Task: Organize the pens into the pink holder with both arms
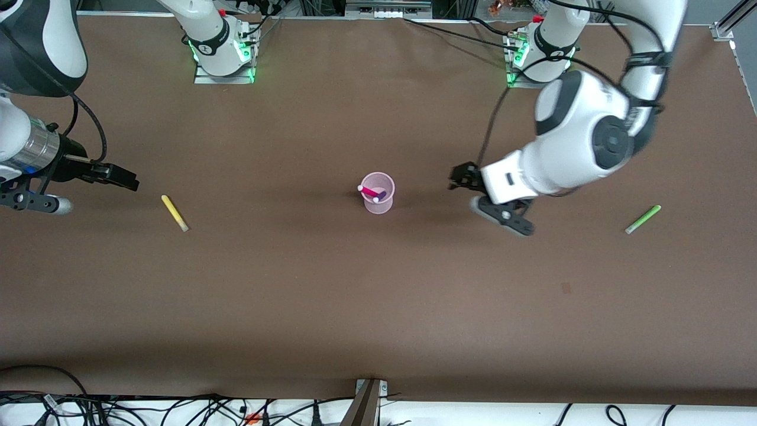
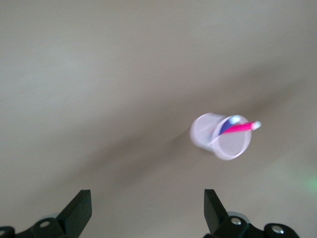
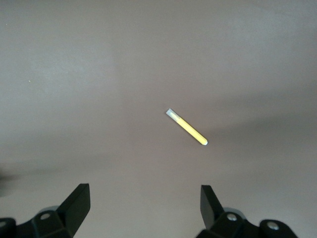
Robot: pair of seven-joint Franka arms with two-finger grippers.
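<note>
**Right wrist view: yellow pen lies slantwise ahead of spread fingers**

In the right wrist view we see the right gripper (image 3: 141, 210) with its fingers (image 3: 77, 203) apart and empty, and the yellow pen (image 3: 186, 127) lying flat on the bench (image 3: 74, 74) ahead of them, its long axis slanted across the gap. From the front we judge this arm the nearer one to that pen.

The left gripper (image 2: 147, 213), fingers apart and empty too, hangs between the pink holder (image 1: 377, 192) and the green pen (image 1: 643, 219), which lies toward the left arm's end. The holder stands mid-bench with the magenta pen (image 1: 370, 191) and the purple pen (image 1: 381, 195) inside.
</note>
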